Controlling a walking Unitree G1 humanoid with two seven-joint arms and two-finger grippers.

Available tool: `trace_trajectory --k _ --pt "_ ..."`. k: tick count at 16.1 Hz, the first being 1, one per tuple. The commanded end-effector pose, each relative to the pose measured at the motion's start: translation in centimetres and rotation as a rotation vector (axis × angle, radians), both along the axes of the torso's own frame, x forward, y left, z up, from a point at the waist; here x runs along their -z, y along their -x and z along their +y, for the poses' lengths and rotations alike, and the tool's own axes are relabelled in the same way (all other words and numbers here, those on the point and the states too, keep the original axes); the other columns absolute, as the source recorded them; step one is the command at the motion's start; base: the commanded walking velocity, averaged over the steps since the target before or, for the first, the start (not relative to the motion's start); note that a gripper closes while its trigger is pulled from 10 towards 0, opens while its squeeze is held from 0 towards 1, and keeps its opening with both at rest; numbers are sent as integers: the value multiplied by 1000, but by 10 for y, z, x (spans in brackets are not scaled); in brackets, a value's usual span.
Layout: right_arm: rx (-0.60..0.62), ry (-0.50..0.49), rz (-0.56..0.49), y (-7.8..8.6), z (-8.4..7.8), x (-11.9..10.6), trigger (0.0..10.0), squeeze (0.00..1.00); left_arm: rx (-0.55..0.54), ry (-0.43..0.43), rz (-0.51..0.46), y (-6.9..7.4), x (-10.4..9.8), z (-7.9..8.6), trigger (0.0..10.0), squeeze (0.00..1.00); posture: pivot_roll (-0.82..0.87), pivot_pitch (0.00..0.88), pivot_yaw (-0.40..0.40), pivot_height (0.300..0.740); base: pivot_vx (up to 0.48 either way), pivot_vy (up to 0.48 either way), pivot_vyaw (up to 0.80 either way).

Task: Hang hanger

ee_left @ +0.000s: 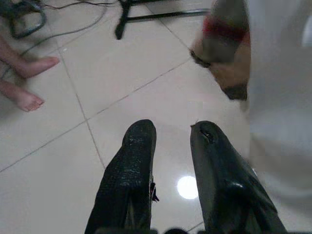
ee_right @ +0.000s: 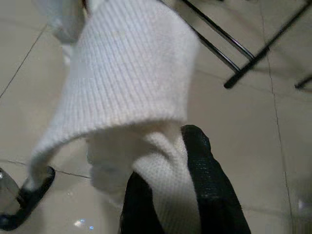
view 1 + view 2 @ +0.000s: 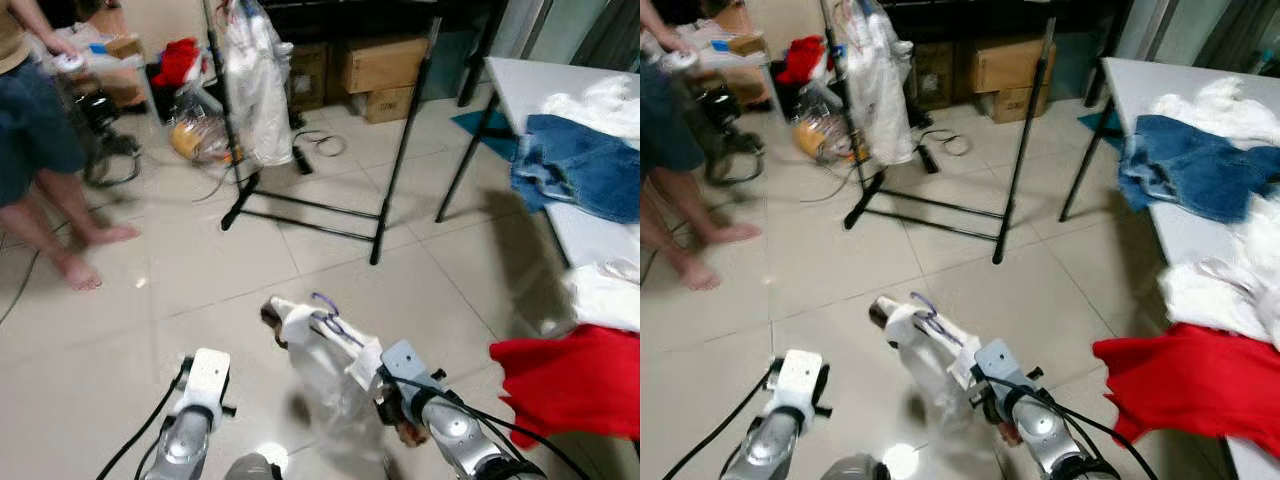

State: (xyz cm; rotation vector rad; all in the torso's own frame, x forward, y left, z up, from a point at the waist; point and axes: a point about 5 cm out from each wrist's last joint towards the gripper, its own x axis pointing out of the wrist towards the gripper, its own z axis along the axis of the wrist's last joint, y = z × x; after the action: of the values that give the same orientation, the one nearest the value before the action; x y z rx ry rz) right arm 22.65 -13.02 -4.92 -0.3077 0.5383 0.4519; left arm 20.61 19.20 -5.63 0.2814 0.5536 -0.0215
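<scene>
White knit garment on a purple hanger (image 3: 325,345) sits pinched in the right gripper (image 2: 168,195); left gripper (image 1: 170,161) gapes empty. Black clothes rack (image 3: 400,130) stands at twelve o'clock.

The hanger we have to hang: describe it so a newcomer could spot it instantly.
Start at the black clothes rack standing on the tiled floor, then look nearer, to the robot's arms. The hanger sits in the white knit garment pinched in the right claw. Its purple hook pokes from the top, unlike the clothes on the table.
</scene>
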Motion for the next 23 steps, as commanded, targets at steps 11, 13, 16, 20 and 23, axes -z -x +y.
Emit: trace_trajectory --k 11,13,16,20,23 --pt "11 -18 -95 -10 7 -10 10000 0 -127 66 -29 0 0 -4 10000 0 154 3 -41 740 0 0 0" --pt "-9 -1 -86 -7 7 -8 10000 0 -132 65 -14 6 3 -4 10000 0 166 7 -49 740 0 0 0" --pt "-16 3 -83 -7 6 -8 10000 0 -142 67 -18 7 3 -2 10000 0 176 8 -56 740 275 0 0" --pt "-21 16 -78 -7 5 -7 10000 0 -142 63 -26 6 2 -2 10000 0 178 6 -58 740 290 0 0" --pt "-11 26 -67 -5 3 -5 10000 0 -131 60 -32 4 1 -2 10000 0 178 6 -58 740 290 0 0"
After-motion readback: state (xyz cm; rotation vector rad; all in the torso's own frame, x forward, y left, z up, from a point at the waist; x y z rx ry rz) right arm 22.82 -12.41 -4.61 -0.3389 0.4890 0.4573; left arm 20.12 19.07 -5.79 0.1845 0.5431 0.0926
